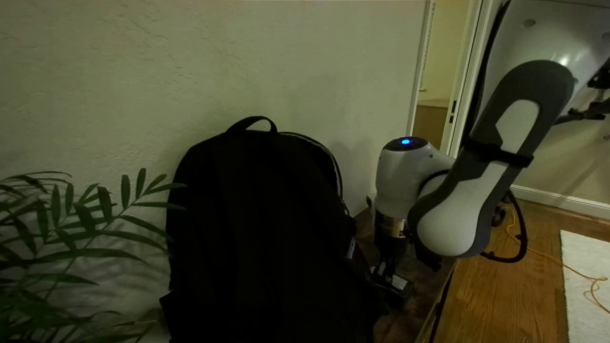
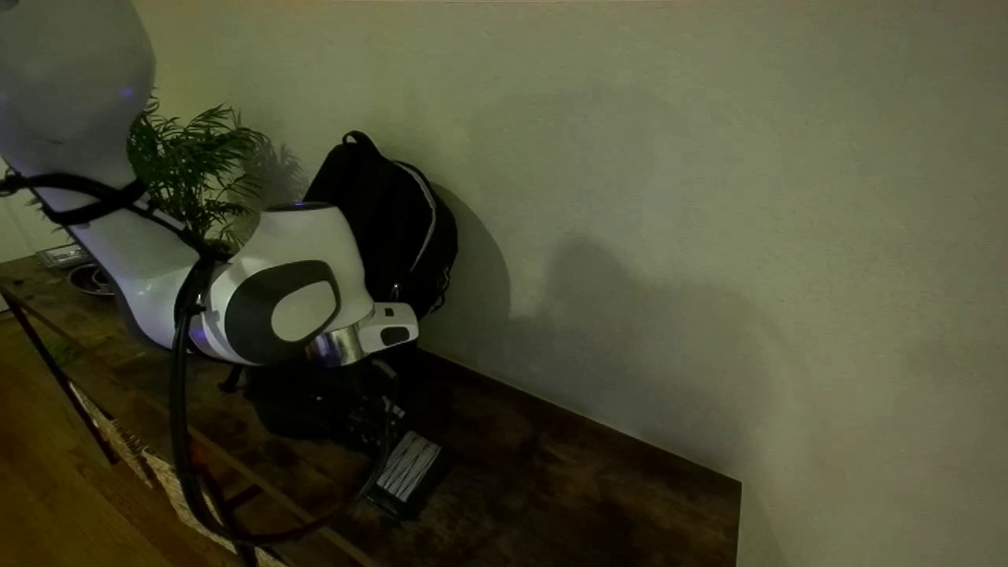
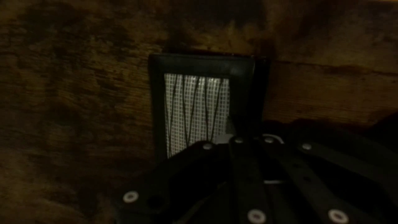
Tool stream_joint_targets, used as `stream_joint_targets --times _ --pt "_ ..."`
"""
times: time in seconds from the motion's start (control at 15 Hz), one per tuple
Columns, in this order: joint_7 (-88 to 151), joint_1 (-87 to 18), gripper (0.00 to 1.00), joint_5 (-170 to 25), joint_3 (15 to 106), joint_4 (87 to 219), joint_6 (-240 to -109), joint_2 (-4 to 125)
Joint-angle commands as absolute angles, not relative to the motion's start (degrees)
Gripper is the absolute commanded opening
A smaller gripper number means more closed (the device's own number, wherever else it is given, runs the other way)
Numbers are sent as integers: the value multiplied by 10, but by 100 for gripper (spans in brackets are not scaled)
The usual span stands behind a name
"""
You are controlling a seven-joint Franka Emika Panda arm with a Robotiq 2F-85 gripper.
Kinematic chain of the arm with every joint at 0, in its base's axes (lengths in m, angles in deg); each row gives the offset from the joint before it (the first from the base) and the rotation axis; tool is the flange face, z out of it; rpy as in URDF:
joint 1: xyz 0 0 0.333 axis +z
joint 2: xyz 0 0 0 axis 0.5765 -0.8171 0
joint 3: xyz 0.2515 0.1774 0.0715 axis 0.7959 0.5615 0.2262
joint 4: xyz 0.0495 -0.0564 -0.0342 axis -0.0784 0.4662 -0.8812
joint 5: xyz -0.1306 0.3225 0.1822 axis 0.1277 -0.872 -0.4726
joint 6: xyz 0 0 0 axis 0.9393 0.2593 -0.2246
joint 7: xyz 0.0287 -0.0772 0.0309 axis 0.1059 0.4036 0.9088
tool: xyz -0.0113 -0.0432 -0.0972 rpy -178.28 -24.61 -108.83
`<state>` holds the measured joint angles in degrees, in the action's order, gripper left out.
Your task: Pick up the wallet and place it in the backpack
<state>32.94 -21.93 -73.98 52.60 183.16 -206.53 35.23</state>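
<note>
The wallet (image 3: 197, 105) is black with a grey-white woven panel crossed by dark lines. It also shows in both exterior views (image 1: 399, 283) (image 2: 409, 466), at the dark table's surface or just above it; I cannot tell which. My gripper (image 3: 247, 126) points down with its fingers close together at the wallet's right border in the wrist view. They look shut on that edge, though the fingertips are very dark. The black backpack (image 1: 267, 228) stands upright against the wall beside the gripper, also seen in an exterior view (image 2: 386, 220). A light zip line runs along its side; its inside is hidden.
The dark wooden table (image 2: 567, 488) runs along the wall (image 2: 630, 197). A leafy plant (image 1: 95, 228) stands on the backpack's far side from the gripper. A round dish (image 2: 90, 279) lies near the plant. A black cable (image 2: 179, 394) hangs from the arm.
</note>
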Motion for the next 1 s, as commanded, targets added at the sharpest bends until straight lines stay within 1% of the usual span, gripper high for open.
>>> stream_joint_targets --times 0.0,0.27,0.47,0.93 --pt "390 -319 4 -739 604 1845 -1995 415" --pt "436 -388 4 -752 645 1823 -1932 431" --pt "475 -432 4 -766 663 1781 -1877 418" --pt "524 -473 4 -789 663 1666 -1770 344"
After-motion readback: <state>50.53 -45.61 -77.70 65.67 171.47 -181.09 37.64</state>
